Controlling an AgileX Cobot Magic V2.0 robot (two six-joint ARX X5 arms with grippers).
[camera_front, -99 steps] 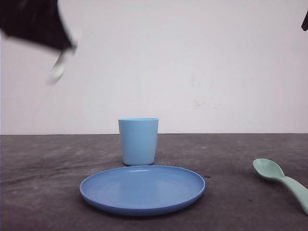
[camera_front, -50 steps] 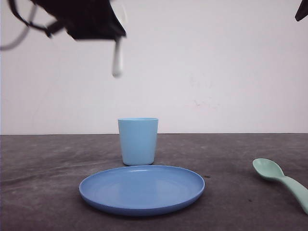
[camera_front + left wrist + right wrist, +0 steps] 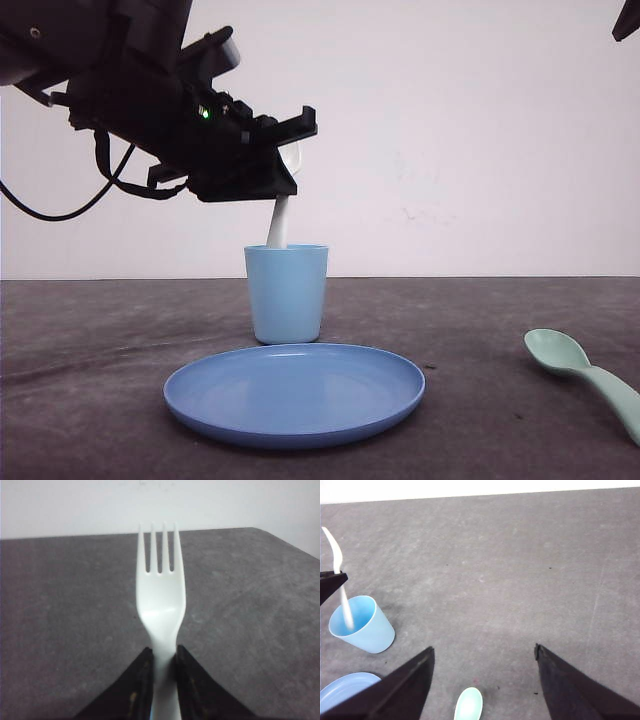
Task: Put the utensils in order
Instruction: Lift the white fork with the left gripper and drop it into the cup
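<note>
While fork hangs: your left gripper (image 3: 161, 667) pinches the small white plastic fork (image 3: 160, 600), handle tip inside the light blue plastic cup (image 3: 287, 292).
Next: part the jaws.
Right gripper (image 3: 482, 666): wide open, empty.

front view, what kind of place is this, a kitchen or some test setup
Probably a staged tabletop test setup, not a kitchen: a bare dark grey table against a plain white wall, holding just a light blue cup, a blue plate and a mint-green spoon, with a black robot arm overhead.
</note>
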